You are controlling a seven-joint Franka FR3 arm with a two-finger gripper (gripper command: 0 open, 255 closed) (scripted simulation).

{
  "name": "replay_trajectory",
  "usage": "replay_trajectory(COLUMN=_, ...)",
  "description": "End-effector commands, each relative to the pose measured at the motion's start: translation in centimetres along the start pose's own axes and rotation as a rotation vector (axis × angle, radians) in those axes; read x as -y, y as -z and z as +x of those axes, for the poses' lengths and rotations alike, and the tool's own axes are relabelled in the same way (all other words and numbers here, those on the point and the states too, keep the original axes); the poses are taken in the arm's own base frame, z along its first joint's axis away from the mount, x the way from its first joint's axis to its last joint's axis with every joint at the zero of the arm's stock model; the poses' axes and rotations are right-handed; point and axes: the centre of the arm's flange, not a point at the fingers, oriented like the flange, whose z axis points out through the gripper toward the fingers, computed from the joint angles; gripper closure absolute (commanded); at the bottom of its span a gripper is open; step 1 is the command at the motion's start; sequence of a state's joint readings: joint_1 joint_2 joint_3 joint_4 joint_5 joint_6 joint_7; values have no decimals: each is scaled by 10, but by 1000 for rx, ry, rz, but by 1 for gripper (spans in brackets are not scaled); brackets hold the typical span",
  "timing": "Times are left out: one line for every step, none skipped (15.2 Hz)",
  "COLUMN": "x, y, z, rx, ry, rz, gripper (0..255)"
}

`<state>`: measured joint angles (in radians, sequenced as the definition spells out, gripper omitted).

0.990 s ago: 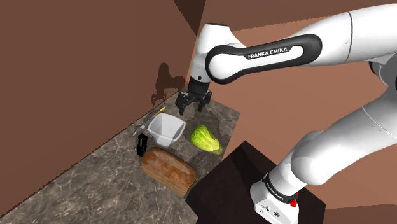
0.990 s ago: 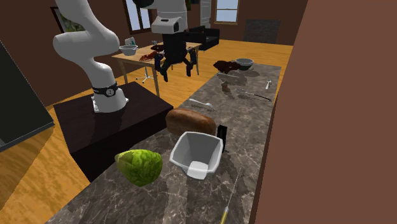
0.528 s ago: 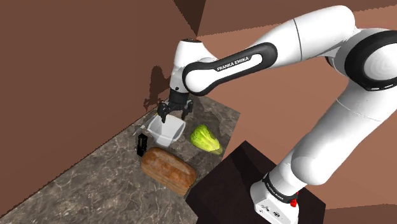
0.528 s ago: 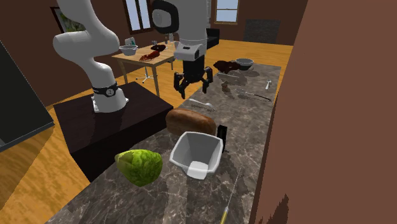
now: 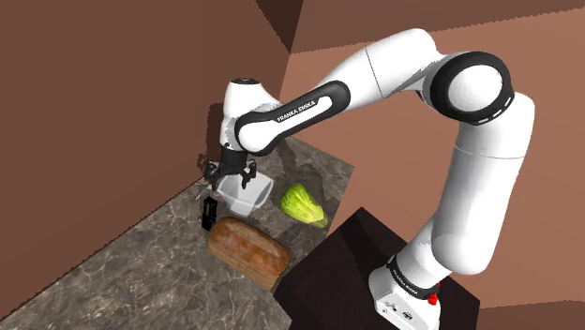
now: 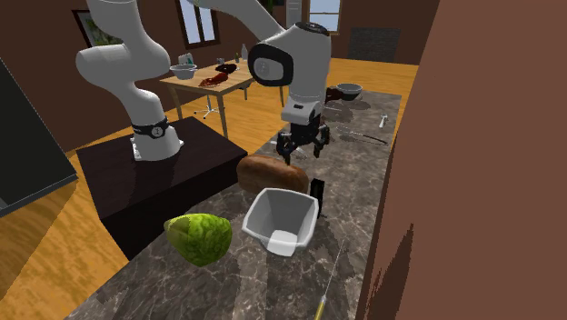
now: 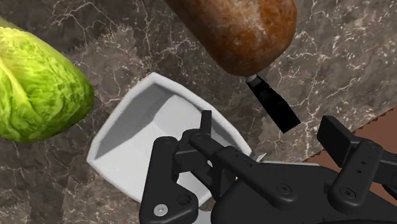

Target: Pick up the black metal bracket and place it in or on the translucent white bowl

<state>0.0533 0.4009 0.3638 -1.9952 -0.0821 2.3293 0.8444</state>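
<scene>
Jaws: spread wide with nothing between them, hanging above the bowl's rim on the side that faces the bracket.
Bracket: on the counter, just beside the bowl at the corner nearest the loaf, outside the bowl and untouched by the jaws.
Bowl: white and empty, open side up, beside the loaf and the cabbage.
Loaf: brown, lying next to the bowl, with the bracket at its end.
Cabbage: green, near the bowl on the side next to the one facing the loaf.
Change in the jaws: half a second ago they were higher, over the bowl's far rim. They have since dropped and slid across the bowl toward the bracket, and they are as wide open as before.
Change in the things: bracket, bowl, loaf and cabbage all lie where they did.
</scene>
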Motion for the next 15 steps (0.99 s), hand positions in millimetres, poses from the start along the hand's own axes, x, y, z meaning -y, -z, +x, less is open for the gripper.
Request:
replay_trajectory(x=17, y=-20, z=10, rx=7, ry=-22, rz=2, gripper=0)
replay_trajectory(x=24, y=-29, z=16, rx=11, ry=-32, rz=4, gripper=0)
replay_trajectory(x=31, y=-39, z=22, rx=14, ry=-43, rz=5, gripper=0)
replay_trajectory(x=38, y=-48, z=29, rx=18, ry=-53, rz=7, gripper=0)
replay_trajectory(x=44, y=-55, z=33, rx=21, ry=-61, rz=8, gripper=0)
replay_trajectory(x=44, y=-60, z=33, rx=21, ry=-61, rz=8, gripper=0)
replay_trajectory(x=44, y=-66, z=33, rx=21, ry=-61, rz=8, gripper=0)
replay_trajectory(x=44, y=-71, z=33, rx=21, ry=-61, rz=8, gripper=0)
replay_trajectory(x=44, y=-76, z=33, rx=21, ry=-61, rz=8, gripper=0)
replay_trajectory(x=44, y=-81, z=33, rx=21, ry=-61, rz=8, gripper=0)
replay_trajectory(x=44, y=-87, z=32, rx=21, ry=-61, rz=8, gripper=0)
replay_trajectory(x=44, y=-92, z=32, rx=21, ry=-61, rz=8, gripper=0)
replay_trajectory(x=44, y=-95, z=32, rx=21, ry=-61, rz=8, gripper=0)
replay_trajectory(x=44, y=-95, z=32, rx=21, ry=-61, rz=8, gripper=0)
replay_trajectory(x=44, y=-95, z=32, rx=21, ry=-61, rz=8, gripper=0)
